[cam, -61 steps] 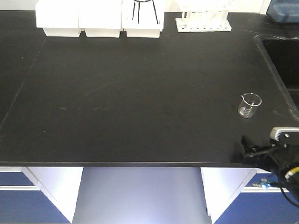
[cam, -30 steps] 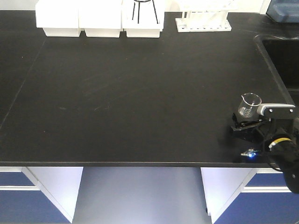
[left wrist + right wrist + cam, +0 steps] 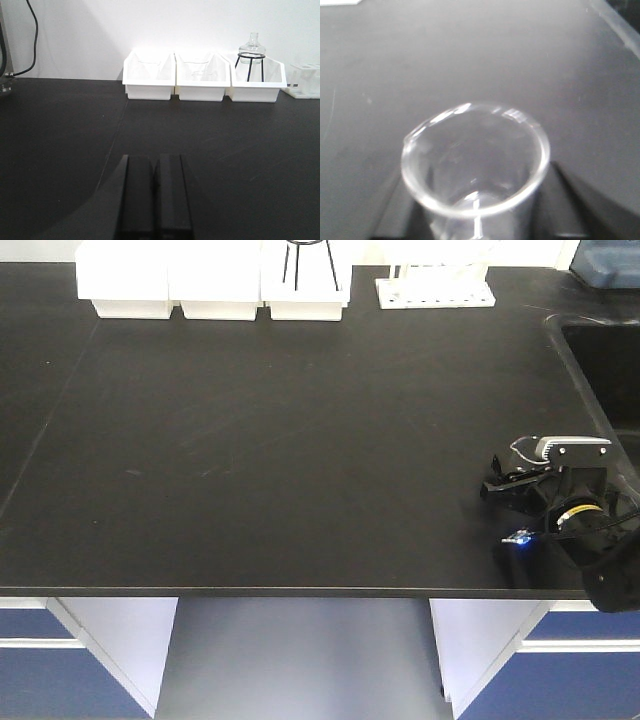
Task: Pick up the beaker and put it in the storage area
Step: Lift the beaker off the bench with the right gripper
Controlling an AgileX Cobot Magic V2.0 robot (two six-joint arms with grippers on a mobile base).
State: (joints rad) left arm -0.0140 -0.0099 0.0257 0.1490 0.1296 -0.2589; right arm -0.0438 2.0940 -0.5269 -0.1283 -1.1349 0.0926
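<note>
The right gripper (image 3: 520,472) is working at about four o'clock on the black bench (image 3: 300,440), near the front edge and just short of the sink (image 3: 600,360) at three o'clock. It is sitting low over the beaker (image 3: 475,167), which is standing upright on the benchtop with its mouth open to the wrist camera and its pouring lip turning toward ten o'clock in that view. The dark fingers (image 3: 572,200) are flanking the glass at three and nine o'clock, right against its wall as far as the blurred wrist view is showing. I cannot tell whether they are pinching it yet or only bracketing it. From the front the gripper is hiding nearly all of the glass. The left gripper (image 3: 155,159) is idling with its fingers pressed together, holding nothing and pointing at twelve o'clock toward the white bins (image 3: 202,80) and the flask (image 3: 251,50) standing in the right-hand one. By my reading the reach is looking done and the grasp is just being settled. Lifting, carrying and setting down are all remaining, and the white storage bins are showing at the back of the bench.
</note>
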